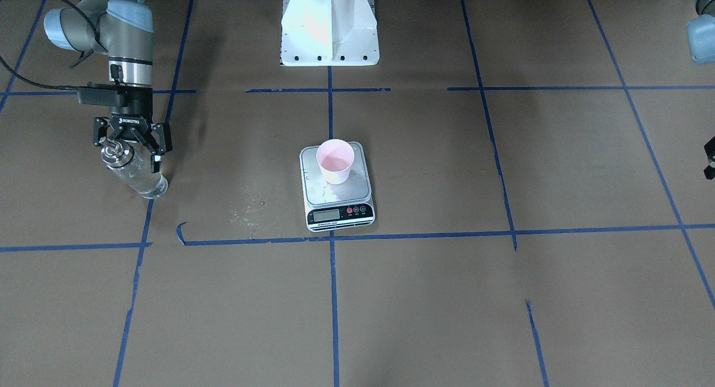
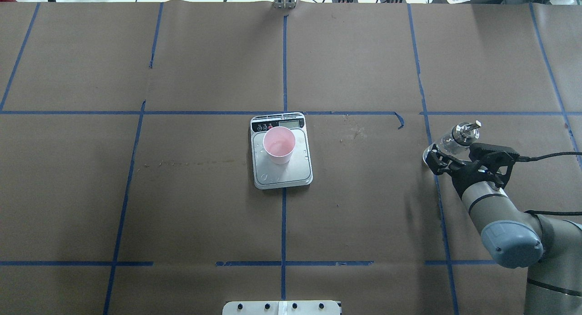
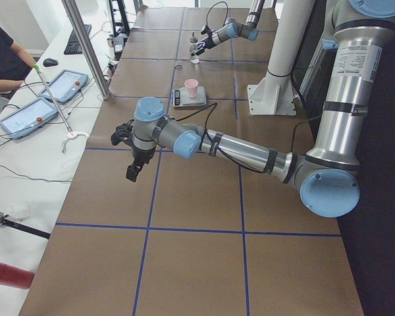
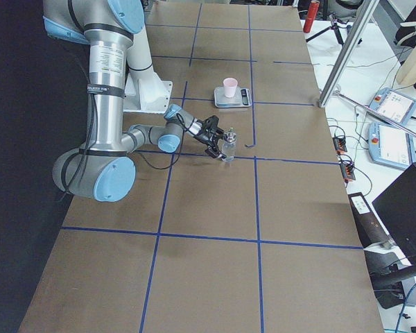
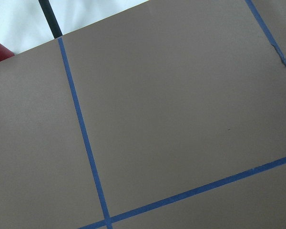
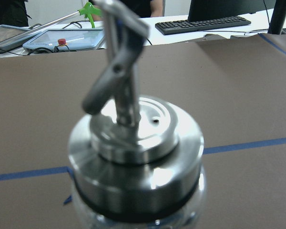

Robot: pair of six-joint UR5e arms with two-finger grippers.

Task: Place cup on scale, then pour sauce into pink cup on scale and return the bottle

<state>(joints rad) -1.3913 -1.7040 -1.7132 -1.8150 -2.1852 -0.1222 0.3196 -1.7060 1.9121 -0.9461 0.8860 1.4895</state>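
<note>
tapered pink cup [image 1: 335, 161] on flat silver scale [image 1: 341, 200]; clear cylindrical bottle [image 1: 137, 177]

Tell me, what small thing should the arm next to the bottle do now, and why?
Probably lift the right tool up and away, clear of the spout. Its jaws stand wide apart around the bottle, which seems to stand on the table by itself. Drops lie on the table beside the scale, so the pouring looks done.
</note>
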